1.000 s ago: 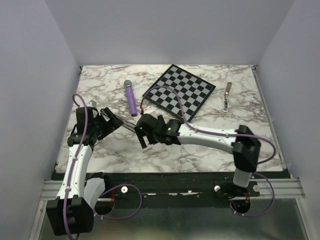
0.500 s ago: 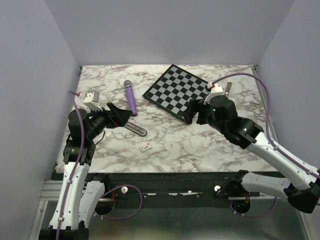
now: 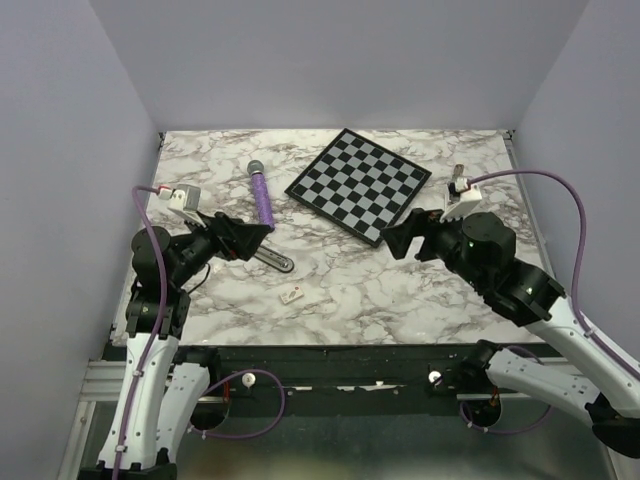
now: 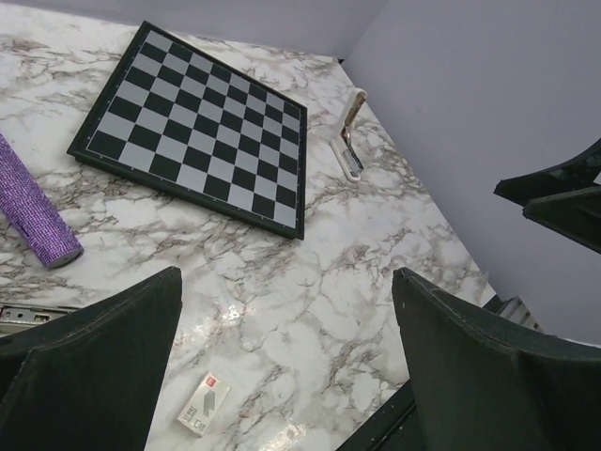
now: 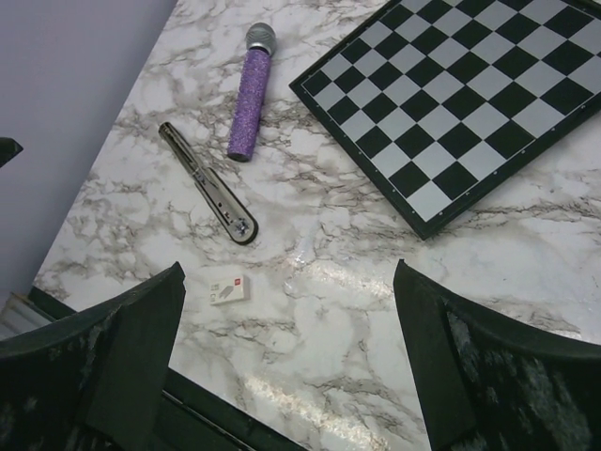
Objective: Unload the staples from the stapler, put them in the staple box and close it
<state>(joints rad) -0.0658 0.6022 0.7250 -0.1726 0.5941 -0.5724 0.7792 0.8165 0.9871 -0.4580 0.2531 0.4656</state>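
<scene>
Right wrist: stapler well inside table edge

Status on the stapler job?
Left gripper open, empty, raised near stapler. Right gripper open, empty, raised by chessboard. Stapler lying flat, untouched. Purple microphone beside it, apart.

No writing can be read anywhere. The small white box, lying on the table, bears a red mark. Its print is too small to make out.
</scene>
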